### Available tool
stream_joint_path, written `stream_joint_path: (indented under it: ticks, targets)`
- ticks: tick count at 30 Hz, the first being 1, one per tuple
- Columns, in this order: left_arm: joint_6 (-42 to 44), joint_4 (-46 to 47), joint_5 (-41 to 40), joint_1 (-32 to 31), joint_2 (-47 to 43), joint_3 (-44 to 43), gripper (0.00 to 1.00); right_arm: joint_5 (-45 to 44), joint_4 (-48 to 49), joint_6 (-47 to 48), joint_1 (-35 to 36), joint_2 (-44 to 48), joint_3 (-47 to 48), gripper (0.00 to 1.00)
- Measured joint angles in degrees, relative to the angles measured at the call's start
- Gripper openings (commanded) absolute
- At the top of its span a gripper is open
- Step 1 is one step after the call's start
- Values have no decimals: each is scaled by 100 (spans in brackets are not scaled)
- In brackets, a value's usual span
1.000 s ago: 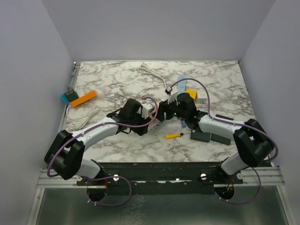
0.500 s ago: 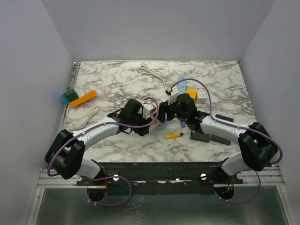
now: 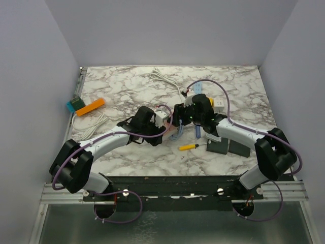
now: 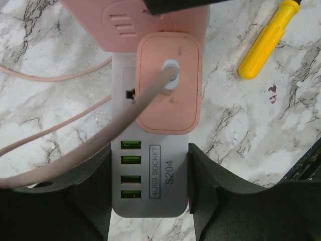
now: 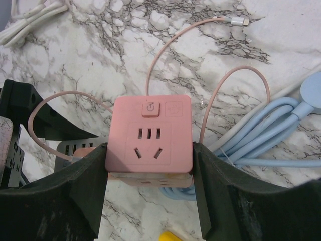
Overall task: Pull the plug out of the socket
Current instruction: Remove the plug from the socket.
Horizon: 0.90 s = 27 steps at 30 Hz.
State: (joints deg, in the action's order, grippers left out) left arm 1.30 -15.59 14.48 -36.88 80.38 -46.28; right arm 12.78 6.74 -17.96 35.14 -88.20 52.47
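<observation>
**Two robot arms meet over a grey socket strip (image 4: 150, 198) at the centre of a marble table (image 3: 122, 81).** The left gripper (image 4: 150, 165) is clamped on the strip's near end. Its black fingers (image 4: 85, 196) press against both sides, next to four green USB ports. A flat pink plug (image 4: 169, 83) sits seated in the strip's grey face just beyond the ports, and its pink cable (image 4: 115, 125) runs back toward the wrist. Past the plug, a pink cube (image 5: 149, 135) with a socket on its upper face stands over the strip's far end. The right gripper (image 5: 149, 155) is closed on the cube, with its fingers (image 5: 75, 196) tight against two opposite sides. Whether the cube is plugged into the strip or lifted clear of it cannot be told. A yellow screwdriver (image 4: 268, 40) lies on the marble just beside the strip. A coil of blue cable (image 5: 266, 125) rests beside the cube, and a white cable (image 3: 163, 79) lies farther back on the table.
</observation>
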Motion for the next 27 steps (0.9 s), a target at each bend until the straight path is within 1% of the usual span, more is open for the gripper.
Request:
stream_joint_path:
  ticks: [6, 10, 17, 27]
  targets:
    - [0, -26, -4, 0, 26, 0, 0, 59, 39, 15, -2, -11, -37, 1]
    - [2, -31, -15, 0, 42, 0, 0, 50, 208, 81, 15, 153, -264, 1]
    - [4, -63, 17, -2, 44, -9, 0, -337, 507, 402, 361, 638, -765, 1]
    - [7, -74, 72, 0, 44, -11, 0, -562, 1005, 470, 472, 892, -1202, 1]
